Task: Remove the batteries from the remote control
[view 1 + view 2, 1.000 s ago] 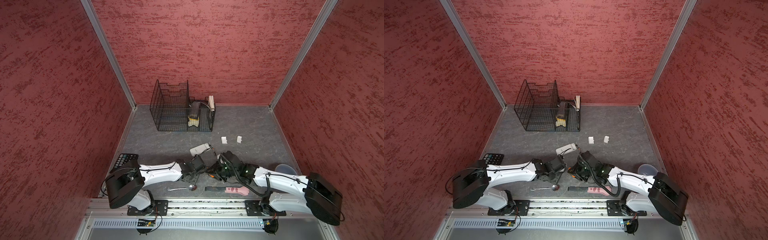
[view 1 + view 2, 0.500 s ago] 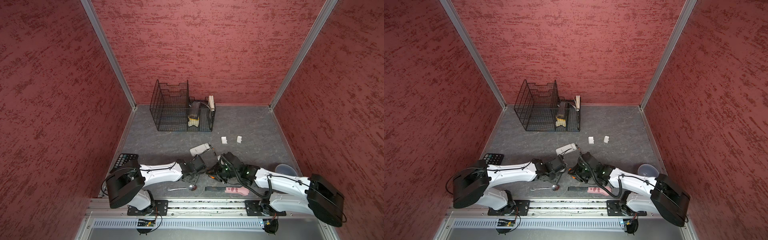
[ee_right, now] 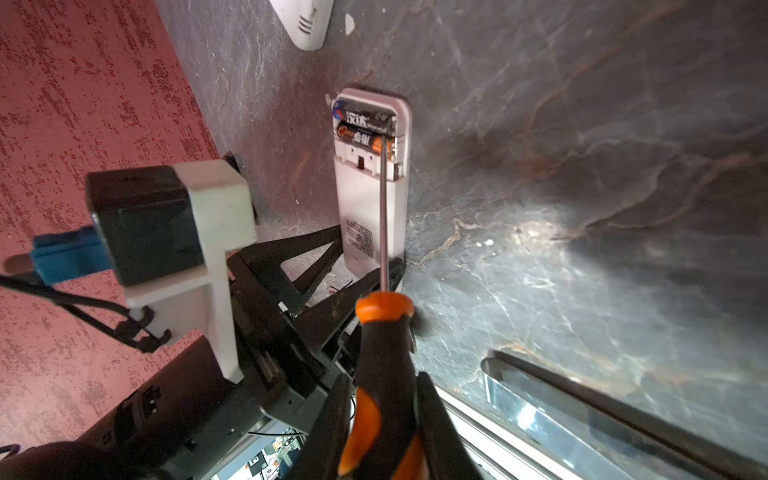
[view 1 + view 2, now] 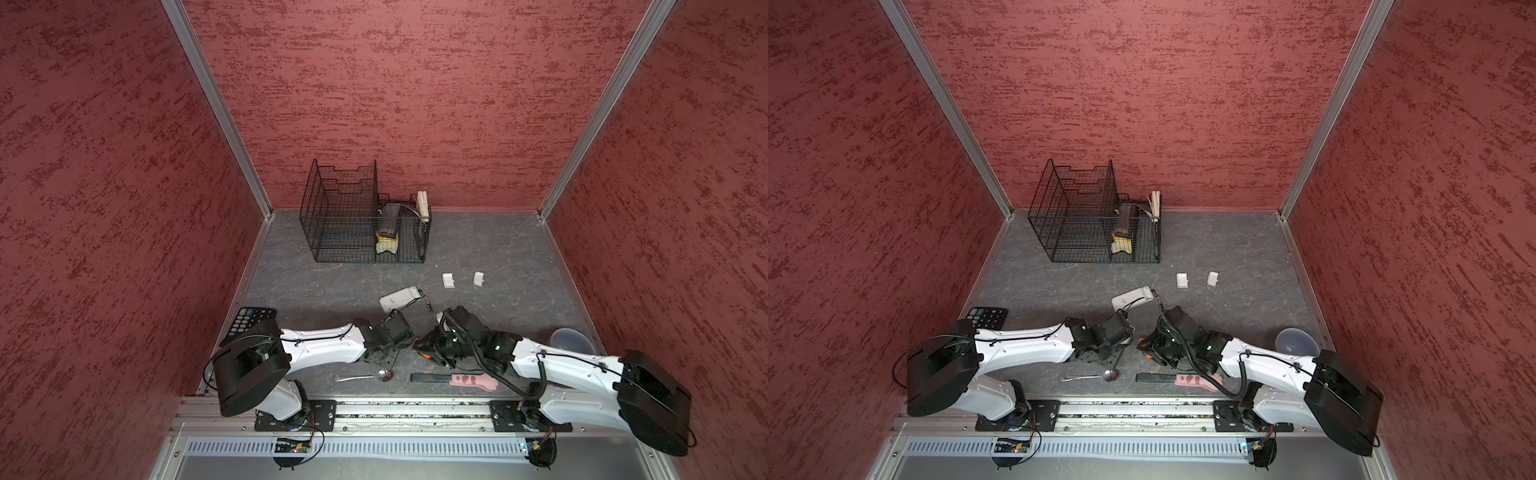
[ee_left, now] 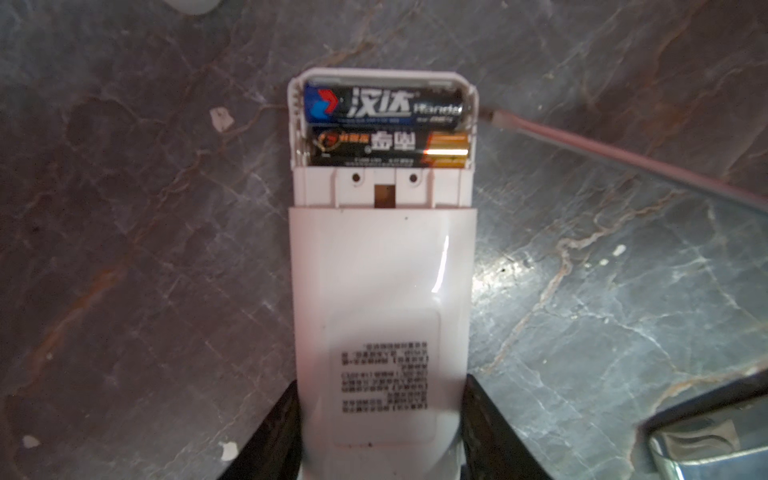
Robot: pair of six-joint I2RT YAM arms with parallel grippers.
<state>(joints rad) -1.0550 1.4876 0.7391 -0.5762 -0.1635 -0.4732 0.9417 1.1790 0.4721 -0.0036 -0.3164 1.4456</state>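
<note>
**Prying stage: both batteries are in the remote, screwdriver tip at the compartment**

The remote control (image 5: 382, 291) lies back-up near the middle of the worktop (image 5: 145, 249), a little nearer the front edge than the back. The left claw (image 5: 380, 395) pinches the remote's label end from both sides, pinning it flat. At the other end the battery compartment (image 5: 382, 124) is uncovered, and two batteries lie in it side by side. The blue-marked battery (image 5: 382, 109) sits against the remote's end wall, and the gold-ended battery (image 5: 388, 150) sits just inside it.

The right claw (image 3: 380, 415) is pressed together on the orange-and-black handle of the screwdriver (image 3: 384, 353). Its thin shaft comes in from the side, over the worktop, to the compartment. The tip sits at the side where the gold end lies, close against the compartment wall. I cannot tell whether it has got under a battery or only rests beside one.

My reading is that the cover step is done and the levering-out is in hand, with no battery lifted yet. The next move likely needs the tip worked under one battery's end and tilted gently upward while the left claw keeps the remote from sliding. Too sharp a pry could flick the battery across the worktop or make the tip skid off its round side
</note>
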